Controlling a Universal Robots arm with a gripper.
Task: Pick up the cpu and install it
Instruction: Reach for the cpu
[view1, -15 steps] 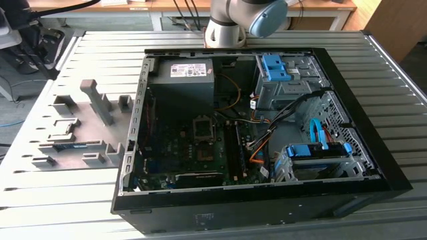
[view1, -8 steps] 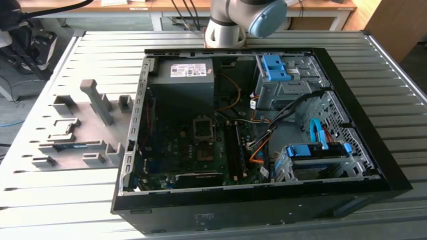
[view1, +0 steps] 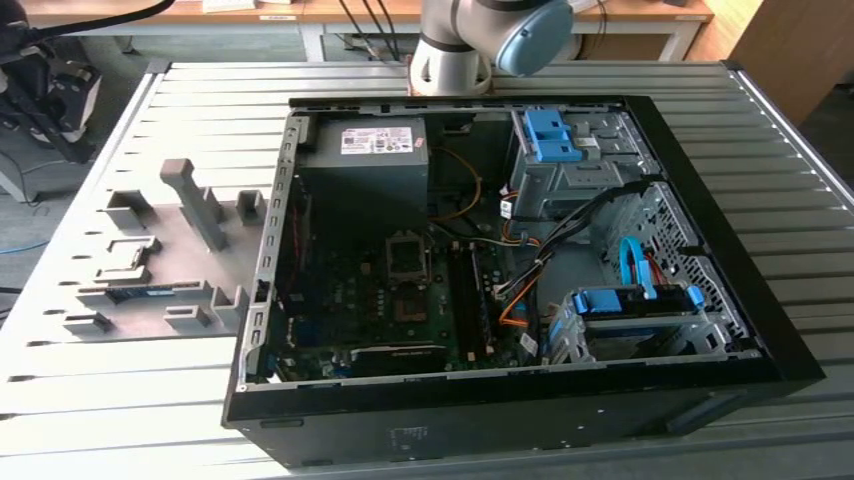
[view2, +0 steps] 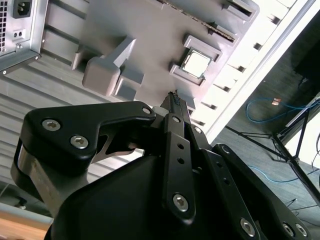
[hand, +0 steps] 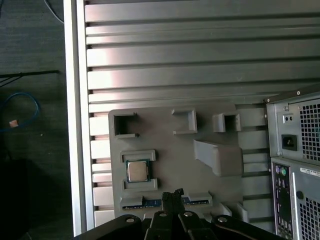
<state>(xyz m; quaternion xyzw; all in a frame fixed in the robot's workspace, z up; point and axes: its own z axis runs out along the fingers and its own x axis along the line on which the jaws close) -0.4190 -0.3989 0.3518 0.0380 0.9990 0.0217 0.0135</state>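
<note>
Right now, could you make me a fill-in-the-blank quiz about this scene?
The square silver cpu rests in the grey plastic tray, ___ the open black computer case.
In the exterior view, that tray lies at the case's ___.
The black gripper hangs near the tray, its jaws ___ on nothing.
Missing words: outside; left; shut.

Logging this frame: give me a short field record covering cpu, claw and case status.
cpu: seated in a pocket of the grey fixture tray, not picked up
claw: shut, holding nothing, off the tray and high above the table
computer case: open, lying on the slatted table, to the exterior view's right of the tray
</note>
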